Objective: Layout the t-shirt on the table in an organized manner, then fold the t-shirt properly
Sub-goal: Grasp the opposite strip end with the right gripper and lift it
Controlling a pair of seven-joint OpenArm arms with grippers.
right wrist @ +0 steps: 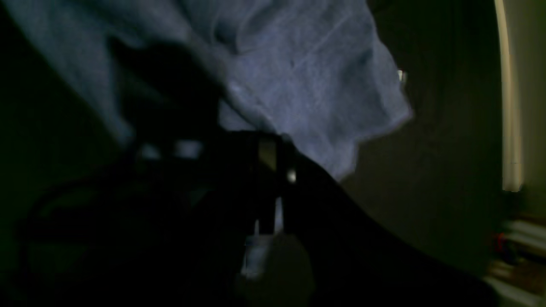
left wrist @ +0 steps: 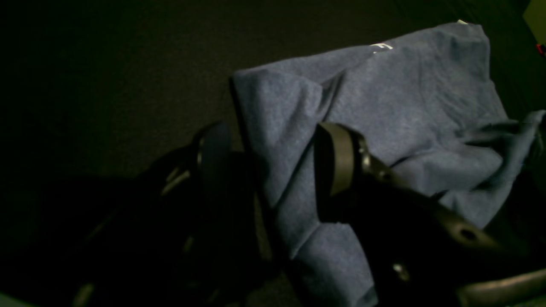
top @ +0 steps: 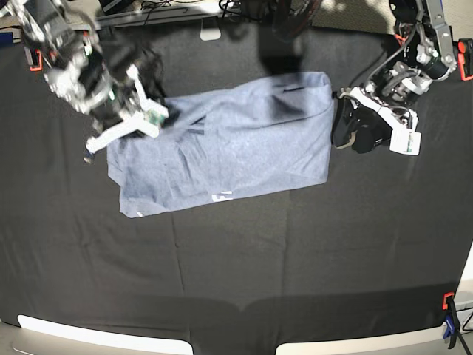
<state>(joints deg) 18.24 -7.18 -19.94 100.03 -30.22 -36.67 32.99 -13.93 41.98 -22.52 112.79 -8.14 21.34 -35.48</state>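
Note:
The blue-grey t-shirt (top: pixel 229 144) lies spread, a little wrinkled, on the black table (top: pixel 236 281), with a bit of white lettering (top: pixel 222 197) at its near edge. My left gripper (top: pixel 341 129) is at the shirt's right edge. In the left wrist view its fingers (left wrist: pixel 337 162) stand apart, with nothing between them; the gripper (left wrist: pixel 275 153) is open. My right gripper (top: pixel 161 115) is at the shirt's upper left corner. In the dark, blurred right wrist view it (right wrist: pixel 268 145) looks shut on the shirt (right wrist: pixel 298 76).
Orange clamps (top: pixel 33 59) (top: pixel 464 63) sit at the back corners, and an orange and blue clamp (top: pixel 448 322) at the front right. The white rim (top: pixel 89 336) runs along the front. Cables and a white object (top: pixel 211 33) lie at the back edge.

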